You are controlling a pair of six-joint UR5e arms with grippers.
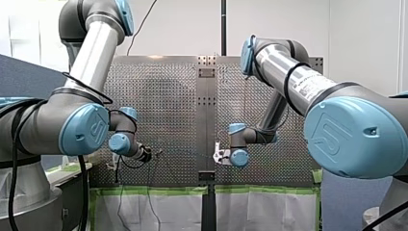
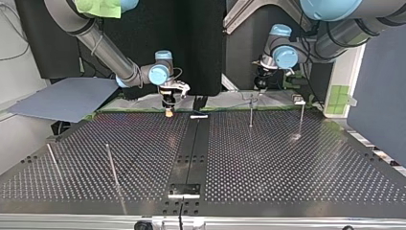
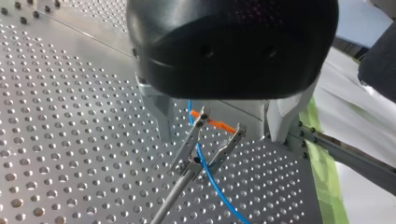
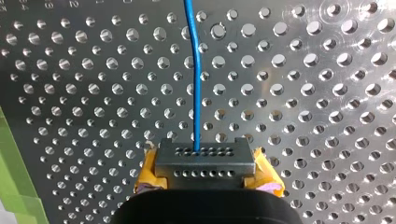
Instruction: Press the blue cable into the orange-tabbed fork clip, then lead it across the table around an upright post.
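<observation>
At the front view's lower left, my left gripper point(image 1: 148, 155) hangs open astride the clip point(image 3: 205, 149), placed to press down the cable point(image 4: 198, 116) running between its prongs. Toward centre, my right gripper point(image 4: 204, 161) clamps the cable, probably to hold it taut.

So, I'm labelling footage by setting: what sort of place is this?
Probably a robotics lab: left arm and right arm over a perforated metal table, with a post and blue cable.

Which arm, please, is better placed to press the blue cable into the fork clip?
Left: my left gripper is open right over the fork clip, blue cable between its prongs; my right gripper only holds the cable farther along.
</observation>
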